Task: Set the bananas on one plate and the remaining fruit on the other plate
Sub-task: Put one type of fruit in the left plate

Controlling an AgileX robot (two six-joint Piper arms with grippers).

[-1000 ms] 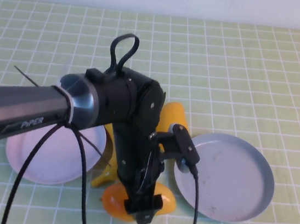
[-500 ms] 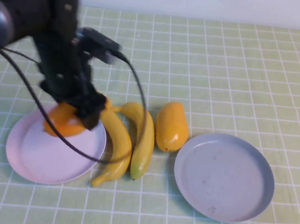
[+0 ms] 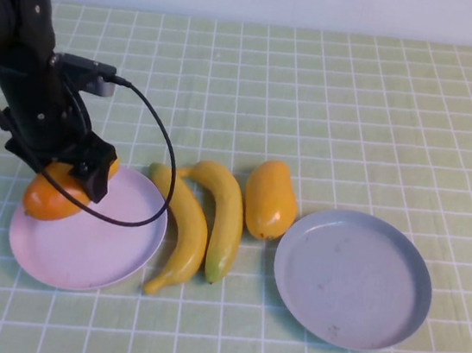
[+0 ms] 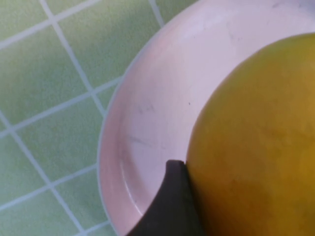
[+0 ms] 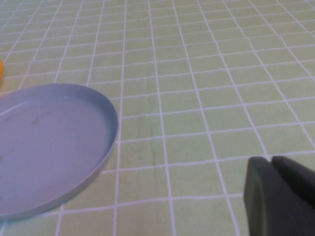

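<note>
My left gripper (image 3: 63,178) is shut on an orange mango-like fruit (image 3: 49,195) and holds it at the far-left rim of the pale pink plate (image 3: 96,245). The left wrist view shows that fruit (image 4: 256,137) close above the pink plate (image 4: 147,113), with one dark finger (image 4: 172,206) against it. Two yellow bananas (image 3: 184,231) (image 3: 225,210) lie side by side on the cloth right of the pink plate. The second orange fruit (image 3: 270,198) lies beside them. The grey-blue plate (image 3: 353,279) is empty at the right. My right gripper (image 5: 270,161) is shut, empty, low over the cloth near that plate (image 5: 49,147).
The table is covered by a green cloth with a white grid (image 3: 357,114). The left arm's black cable (image 3: 157,144) loops over the pink plate's right edge. The right arm does not show in the high view.
The left arm has carried the orange fruit from the table's front middle leftward and back, then on to the pink plate's left rim. The bananas and second fruit are uncovered again.
</note>
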